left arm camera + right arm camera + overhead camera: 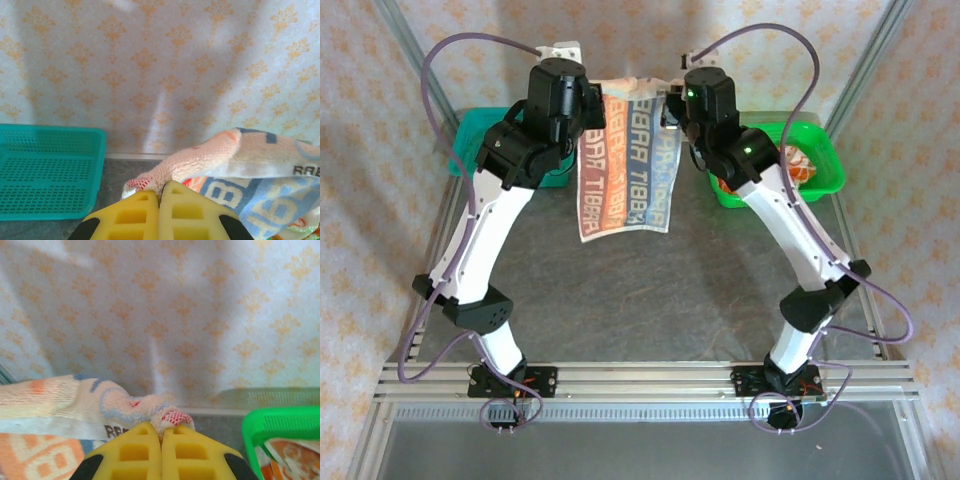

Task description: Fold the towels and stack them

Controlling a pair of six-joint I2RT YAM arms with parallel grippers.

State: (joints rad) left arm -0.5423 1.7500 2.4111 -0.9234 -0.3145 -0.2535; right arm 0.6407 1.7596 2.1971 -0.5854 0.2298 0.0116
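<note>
Yellow fingers (135, 217) of the left gripper (159, 189) are pinching shut on one top corner of the towel (235, 150), while the right gripper (161, 430) is clamping the opposite corner the same way. Between them the cream cloth, banded with orange and blue lettering, is spanning the far side of the table (720, 300) by its upper edge. Seen from above, its long axis is running from that held edge toward the arm bases, with the free lower edge slanting slightly leftward; whether it is touching the tabletop cannot be told. A teal basket (470, 132) is sitting behind the left arm, and a green basket (827, 150) holding another orange-printed cloth (800, 165) is sitting beside the right arm.
</note>
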